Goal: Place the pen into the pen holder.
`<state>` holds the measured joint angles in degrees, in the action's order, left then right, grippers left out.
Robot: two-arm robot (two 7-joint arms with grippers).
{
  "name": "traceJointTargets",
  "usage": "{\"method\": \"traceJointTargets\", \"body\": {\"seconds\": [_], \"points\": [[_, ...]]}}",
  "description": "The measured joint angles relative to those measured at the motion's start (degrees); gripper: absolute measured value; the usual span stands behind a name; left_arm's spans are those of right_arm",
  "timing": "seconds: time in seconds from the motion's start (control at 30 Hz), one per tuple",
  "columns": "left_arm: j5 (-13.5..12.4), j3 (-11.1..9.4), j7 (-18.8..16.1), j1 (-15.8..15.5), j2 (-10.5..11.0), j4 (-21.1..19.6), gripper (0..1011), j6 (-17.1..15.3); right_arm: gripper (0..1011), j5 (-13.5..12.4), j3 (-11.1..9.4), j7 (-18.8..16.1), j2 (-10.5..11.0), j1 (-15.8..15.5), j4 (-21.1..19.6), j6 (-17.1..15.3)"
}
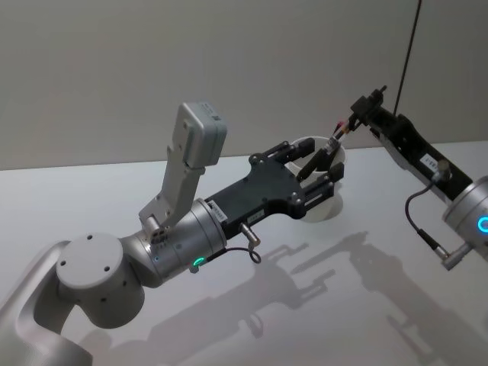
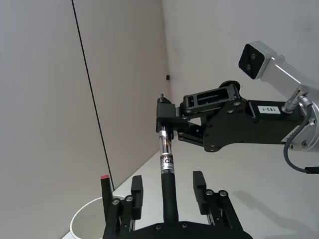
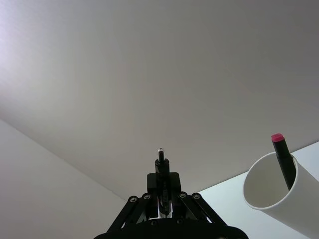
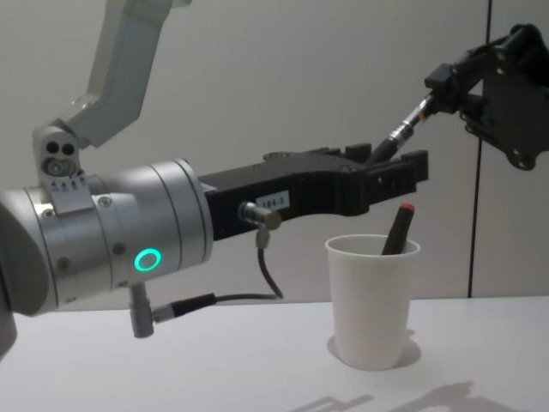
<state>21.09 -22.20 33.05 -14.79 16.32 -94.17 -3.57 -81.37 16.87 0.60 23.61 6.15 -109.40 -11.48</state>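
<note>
Pen [image 2: 165,164]: light, stiff, slick barrel; dark grip end judged best held.
Right end effector [image 2: 164,117]: clenched on pen's top.
Left end effector [image 2: 168,199]: released around its grip end.
Paper cup [image 4: 371,296]: flimsy, easily tipped.

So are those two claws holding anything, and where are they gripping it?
The right gripper pinches a black-and-silver pen at its top end. The left gripper surrounds the dark lower barrel with fingers apart, above the white paper cup.
</note>
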Motion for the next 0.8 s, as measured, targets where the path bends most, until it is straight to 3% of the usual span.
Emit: {"method": "traceJointTargets", "body": {"seconds": [0.3, 0.47, 0.8], "points": [[0.03, 0.0, 0.0, 0.0, 0.0, -0.02, 888, 0.03, 136, 0.0, 0.0, 0.03, 0.01, 0.0, 0.04, 0.0], [0.05, 0.0, 0.0, 0.0, 0.0, -0.02, 996, 0.07, 136, 0.09, 0.0, -0.05, 0.08, 0.01, 0.07, 0.09], [0.08, 0.0, 0.01, 0.0, 0.0, -0.02, 1001, 0.08, 136, 2.52, 0.0, -0.74, 0.77, 0.24, 0.26, 1.44]]}}
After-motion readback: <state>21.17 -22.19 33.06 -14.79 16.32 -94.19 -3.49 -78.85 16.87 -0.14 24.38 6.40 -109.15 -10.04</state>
